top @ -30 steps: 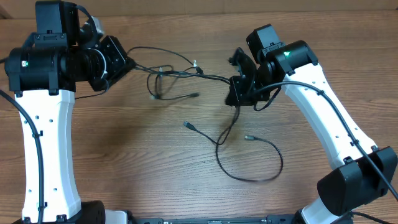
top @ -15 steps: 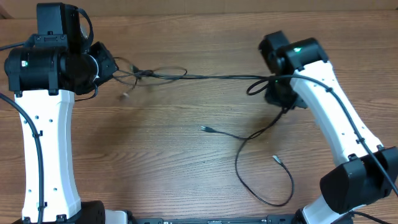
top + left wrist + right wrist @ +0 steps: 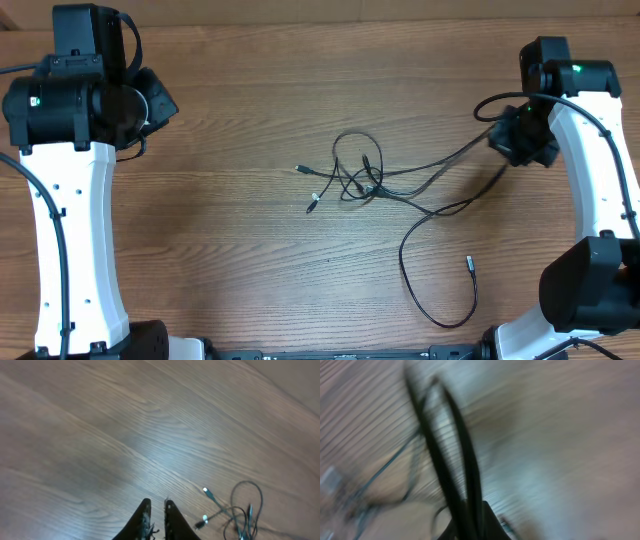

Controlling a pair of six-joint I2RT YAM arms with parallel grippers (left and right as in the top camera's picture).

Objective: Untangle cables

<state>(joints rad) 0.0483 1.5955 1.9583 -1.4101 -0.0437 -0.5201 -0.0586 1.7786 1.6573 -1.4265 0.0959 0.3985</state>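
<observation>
Two tools are mine here. From overhead, my left tool [image 3: 152, 100] sits at the far left of the worktop [image 3: 240, 270], well apart from the cables [image 3: 358, 180]. The cables lie as a small knot of loops near the middle of the worktop, with two plug ends poking out on the knot's left side. Strands run from the knot rightward to my right tool [image 3: 520, 140]. Another strand curls down into a wide loop that ends in a plug near the front right.

On my left wrist camera, the left tool [image 3: 156, 505] shows its two fingertips parted by only a narrow slit, with nothing between them and bare wood beyond. The cables [image 3: 243, 510] lie at the lower right of that view, apart from the tips.

My right wrist camera is badly blurred. Two black strands of the cables [image 3: 432, 450] rise from the tips of my right tool [image 3: 470, 522], which is closed tight on them. The knot is only a faint smear at the lower left.
</observation>
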